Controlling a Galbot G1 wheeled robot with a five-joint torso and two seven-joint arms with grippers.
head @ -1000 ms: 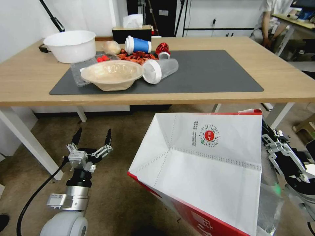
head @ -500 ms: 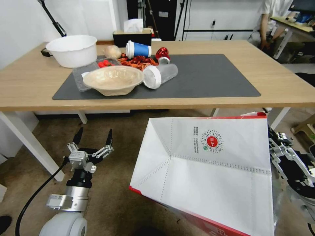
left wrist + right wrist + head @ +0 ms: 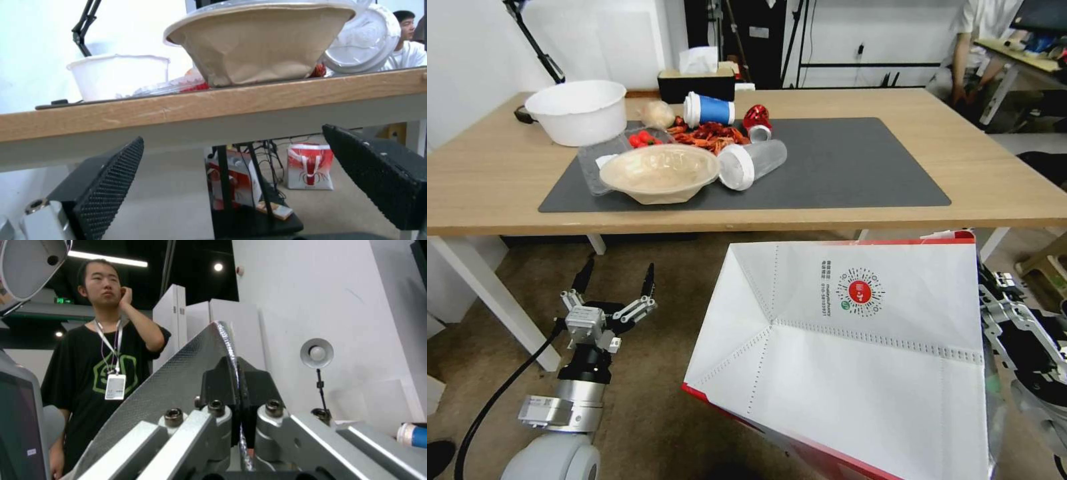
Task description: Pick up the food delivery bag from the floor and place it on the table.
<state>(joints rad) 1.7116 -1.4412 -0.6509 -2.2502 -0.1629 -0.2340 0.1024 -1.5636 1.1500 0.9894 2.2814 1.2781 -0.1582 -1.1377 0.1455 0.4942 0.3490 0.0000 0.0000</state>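
Observation:
The food delivery bag (image 3: 860, 360) hangs tilted above the floor (image 3: 680, 300), its white base and small red round logo facing me and a red side panel along its low edge. My right gripper (image 3: 236, 373) is shut on the bag's silver foil rim (image 3: 178, 386); in the head view the right arm (image 3: 1014, 320) sits behind the bag's right side. The bag's top edge is just below the front edge of the table (image 3: 994, 173). Low on the left, my left gripper (image 3: 616, 277) is open and holds nothing, just under the table edge (image 3: 213, 106).
Left of the table's dark mat (image 3: 860, 160) is a white basin (image 3: 576, 110); on the mat's left half are a paper bowl (image 3: 659, 170), a clear cup on its side (image 3: 754, 162), a blue cup (image 3: 710, 109) and red food (image 3: 710, 132). A white table leg (image 3: 494, 300) stands beside the left arm.
The whole picture has shifted down, so the camera has moved. The bag stays in the right gripper, its top edge slightly closer to the table's front edge. The left arm keeps its pose.

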